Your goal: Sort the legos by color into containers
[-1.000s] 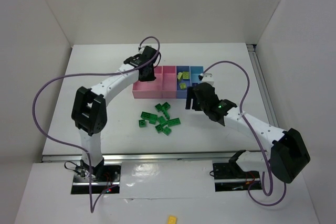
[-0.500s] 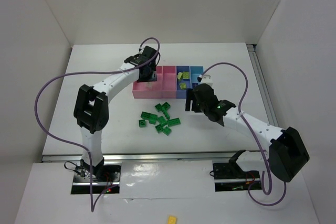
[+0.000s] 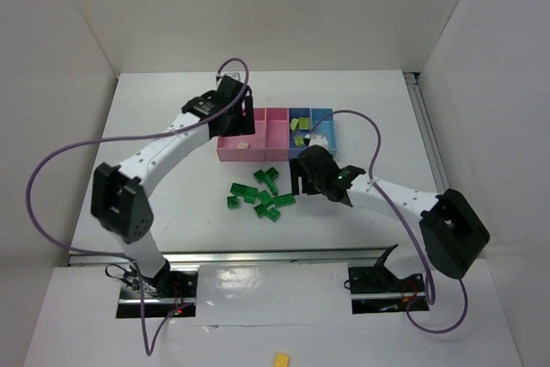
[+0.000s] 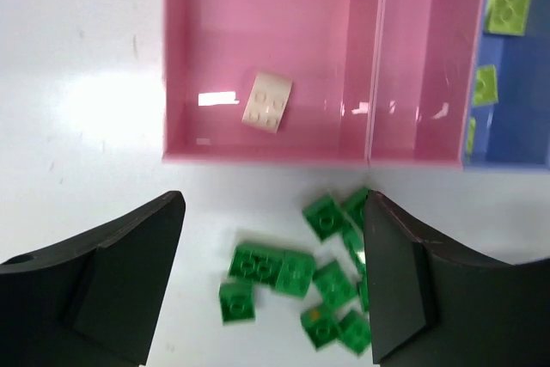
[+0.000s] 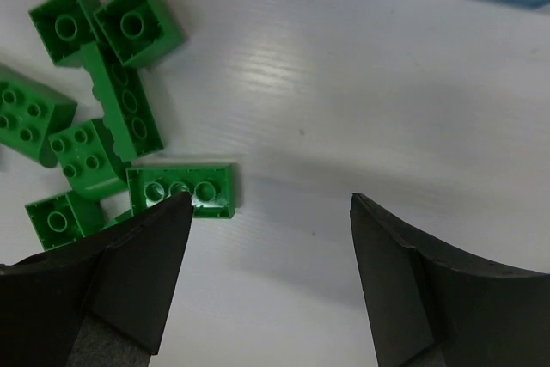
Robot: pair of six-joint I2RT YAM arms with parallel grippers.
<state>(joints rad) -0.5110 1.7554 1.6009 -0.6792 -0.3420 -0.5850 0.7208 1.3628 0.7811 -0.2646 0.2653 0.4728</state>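
Observation:
Several green legos point(image 3: 262, 192) lie in a loose pile on the white table in front of the containers point(image 3: 228, 154). A pale whitish brick point(image 4: 267, 101) lies flat in the left pink tray point(image 4: 258, 159), with nothing holding it. Yellow-green bricks point(image 4: 509, 2) sit in the blue tray point(image 3: 301, 152). My left gripper point(image 4: 273, 212) hangs open and empty high above the pink tray's front edge and the green pile point(image 4: 301, 274). My right gripper point(image 5: 271, 204) is open low over the table. Its left finger overlaps a green three-stud brick point(image 5: 182, 188) at the pile's right edge.
The second pink tray point(image 3: 276, 131) and the light blue tray point(image 3: 322, 116) complete the row. White walls enclose the table at the back and sides. A lone yellow brick point(image 3: 281, 357) lies on the near ledge, in front of the arm bases.
My left gripper has opened and let the pale brick go into the left pink tray, then drawn back toward the left. My right gripper has moved left and down toward the green pile.

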